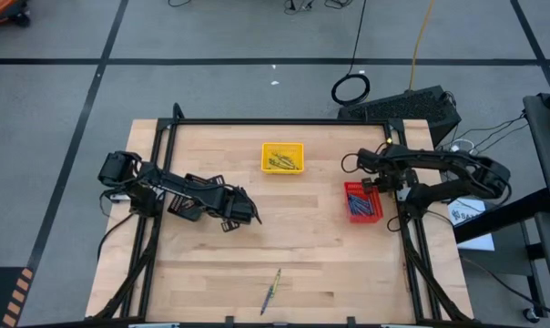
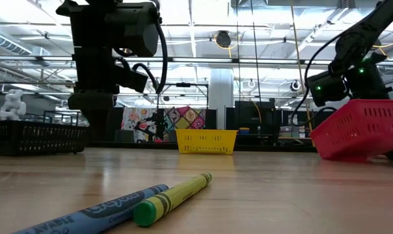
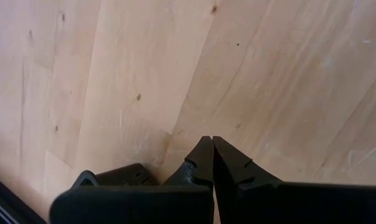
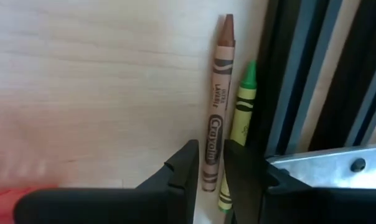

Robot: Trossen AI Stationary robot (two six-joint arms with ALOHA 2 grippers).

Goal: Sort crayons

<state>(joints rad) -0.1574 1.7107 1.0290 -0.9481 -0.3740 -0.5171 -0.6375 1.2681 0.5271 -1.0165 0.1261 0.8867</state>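
Right wrist view: right end effector [image 4: 208, 163] narrowly parted around brown crayon [image 4: 217, 112].

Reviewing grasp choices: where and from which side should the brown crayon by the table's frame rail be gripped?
Grip the brown crayon mid-shaft, coming from above with fingers across its width. It lies flat, a green crayon and the frame rail crowding one side, so the right gripper needs narrow jaws.

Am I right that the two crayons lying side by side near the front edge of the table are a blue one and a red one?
Not quite. The low view shows the blue crayon lying beside a yellow-green crayon, not a red one. They do lie side by side near the table's front edge.
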